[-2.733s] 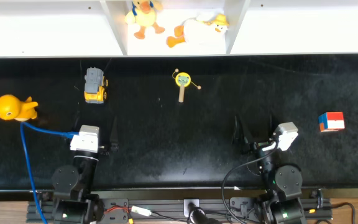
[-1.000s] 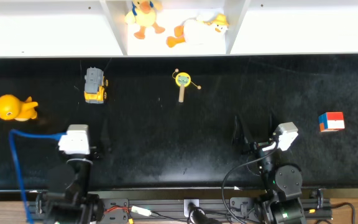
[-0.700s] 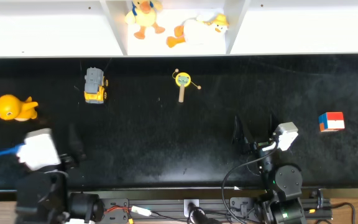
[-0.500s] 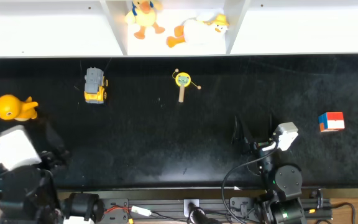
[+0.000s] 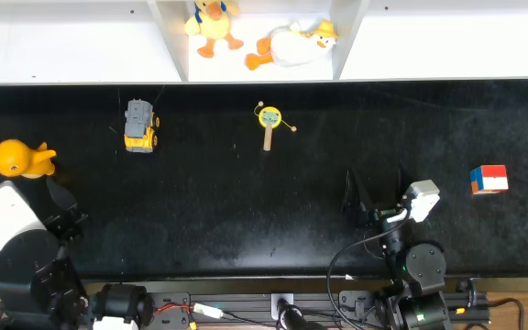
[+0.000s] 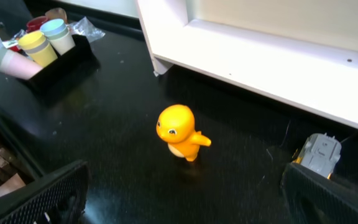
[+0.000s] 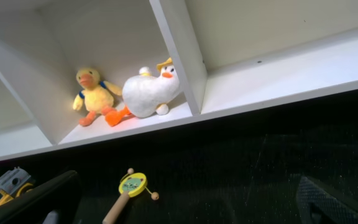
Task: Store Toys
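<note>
An orange duck-like toy (image 5: 21,159) (image 6: 179,132) stands at the table's far left. My left gripper (image 5: 62,207) (image 6: 184,186) is open just in front of it, and nothing is between the fingers. Farther back are a grey and yellow toy truck (image 5: 140,125) (image 6: 319,153) and a small rattle drum (image 5: 269,124) (image 7: 129,186). A red, white and blue cube (image 5: 489,179) lies at the right. My right gripper (image 5: 374,189) hangs open and empty near the front right. A yellow plush duck (image 5: 212,23) (image 7: 92,93) and a white plush goose (image 5: 291,44) (image 7: 148,93) sit in the shelf's middle cubby.
The white shelf (image 5: 71,55) (image 7: 278,74) runs along the table's back edge. A black tray with several cups (image 6: 42,43) stands on the table's left end. Black tabletop (image 5: 264,211) lies bare between the arms.
My left arm has swung left from below the truck to just in front of the orange toy. The right arm and all toys have stayed put.
</note>
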You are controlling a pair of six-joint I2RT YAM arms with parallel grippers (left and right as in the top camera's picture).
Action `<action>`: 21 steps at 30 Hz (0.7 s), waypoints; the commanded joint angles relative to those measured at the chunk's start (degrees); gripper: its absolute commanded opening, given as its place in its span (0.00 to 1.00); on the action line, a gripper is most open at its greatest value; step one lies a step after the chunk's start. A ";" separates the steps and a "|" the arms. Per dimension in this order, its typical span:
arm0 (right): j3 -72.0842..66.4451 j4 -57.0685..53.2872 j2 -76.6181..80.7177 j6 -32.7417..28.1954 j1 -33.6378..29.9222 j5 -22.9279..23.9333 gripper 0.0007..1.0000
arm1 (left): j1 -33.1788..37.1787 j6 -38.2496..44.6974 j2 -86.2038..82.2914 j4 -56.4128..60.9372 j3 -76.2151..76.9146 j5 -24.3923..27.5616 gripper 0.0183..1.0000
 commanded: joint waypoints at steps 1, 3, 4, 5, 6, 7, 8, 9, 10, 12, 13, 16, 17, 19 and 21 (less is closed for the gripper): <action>-0.74 0.26 -0.42 -0.39 0.33 -0.22 1.00 | -0.20 -1.27 0.20 -0.07 1.07 -4.44 1.00; -0.74 0.26 -0.42 -0.39 0.33 -0.22 1.00 | -0.13 -2.45 0.55 -0.90 1.07 -7.28 1.00; -0.74 0.26 -0.42 -0.39 0.33 -0.22 1.00 | 0.04 -3.39 0.66 -1.03 1.07 -8.04 0.99; -0.74 0.26 -0.42 -0.39 0.33 -0.22 1.00 | 0.37 -3.67 0.68 -1.01 1.07 -7.98 1.00; -0.74 0.26 -0.42 -0.39 0.33 -0.22 1.00 | 0.92 -3.87 0.70 -1.05 1.09 -7.52 0.99; -0.74 0.26 -0.42 -0.39 0.33 -0.22 1.00 | 1.62 -3.87 0.70 -1.09 1.09 -6.88 0.99; -0.74 0.26 -0.42 -0.39 0.33 -0.22 1.00 | 2.36 -3.82 0.70 -1.07 1.09 -6.19 0.99; -0.74 0.26 -0.42 -0.39 0.33 -0.22 1.00 | 3.23 -3.78 0.72 -1.09 1.09 -5.38 0.99; -0.74 0.26 -0.42 -0.39 0.33 -0.22 1.00 | 4.46 -3.69 0.79 -1.20 1.09 -4.31 0.99; -0.74 0.26 -0.42 -0.39 0.33 -0.22 1.00 | 6.91 -2.25 1.29 -1.27 1.09 -1.68 0.99; -0.74 0.26 -0.42 -0.39 0.33 -0.22 1.00 | 8.59 -1.53 1.86 -1.22 1.09 -0.02 0.99; -0.74 0.26 -0.42 -0.39 0.33 -0.22 1.00 | 14.14 -1.31 4.52 -0.52 1.14 2.75 0.99; -0.74 0.26 -0.42 -0.39 0.33 -0.22 1.00 | 16.02 -0.52 5.46 -0.02 1.18 4.28 0.99; -0.74 0.26 -0.42 -0.39 0.33 -0.22 1.00 | 20.28 2.14 7.17 1.86 1.20 9.55 0.99; -0.74 0.26 -0.42 -0.39 0.33 -0.22 1.00 | 24.65 3.89 8.33 4.07 1.20 14.43 0.99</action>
